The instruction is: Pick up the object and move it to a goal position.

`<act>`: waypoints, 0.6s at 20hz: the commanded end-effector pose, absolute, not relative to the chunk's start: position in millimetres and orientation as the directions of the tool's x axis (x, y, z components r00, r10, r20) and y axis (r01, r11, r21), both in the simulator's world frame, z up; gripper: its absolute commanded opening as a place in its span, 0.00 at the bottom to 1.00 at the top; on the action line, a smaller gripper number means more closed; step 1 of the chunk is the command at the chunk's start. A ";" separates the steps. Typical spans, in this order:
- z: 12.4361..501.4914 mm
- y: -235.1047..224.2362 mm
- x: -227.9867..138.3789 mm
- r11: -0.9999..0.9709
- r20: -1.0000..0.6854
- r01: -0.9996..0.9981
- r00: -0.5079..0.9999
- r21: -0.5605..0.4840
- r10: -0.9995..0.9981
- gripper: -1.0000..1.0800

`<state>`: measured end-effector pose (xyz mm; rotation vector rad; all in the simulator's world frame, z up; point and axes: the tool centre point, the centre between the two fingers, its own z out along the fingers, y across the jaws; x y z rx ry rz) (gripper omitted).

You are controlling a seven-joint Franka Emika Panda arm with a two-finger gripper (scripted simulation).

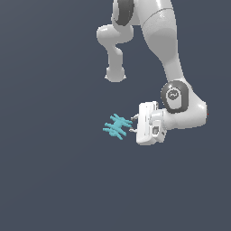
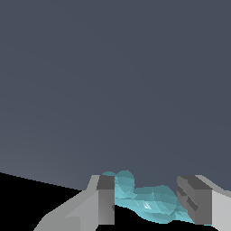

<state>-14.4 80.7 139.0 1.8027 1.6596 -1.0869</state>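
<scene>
Arm (image 1: 158,31) was glossy white-grey w/ rounded, tube-like links. Dark grey caps sat at 2 joints; the lower cap (image 1: 173,95) carried a small pale round mark. A tiny red spot showed at the wrist's far edge. Gripper (image 1: 132,124) body was a white boxy block w/ 2 short thin fingers. In wrist view, fingers (image 2: 106,198) were light grey w/ darker grey pads.

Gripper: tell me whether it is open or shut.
Open. The gripper has its two fingers apart, with the cyan spiky object between them; contact cannot be told.
</scene>
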 end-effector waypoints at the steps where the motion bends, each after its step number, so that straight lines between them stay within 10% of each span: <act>1: 147.6 81.9 -5.5 -0.169 -0.793 0.969 -0.039 -0.178 0.608 0.00; 12: 162.3 84.2 11.3 -0.170 -0.794 0.969 -0.040 -0.178 0.607 0.00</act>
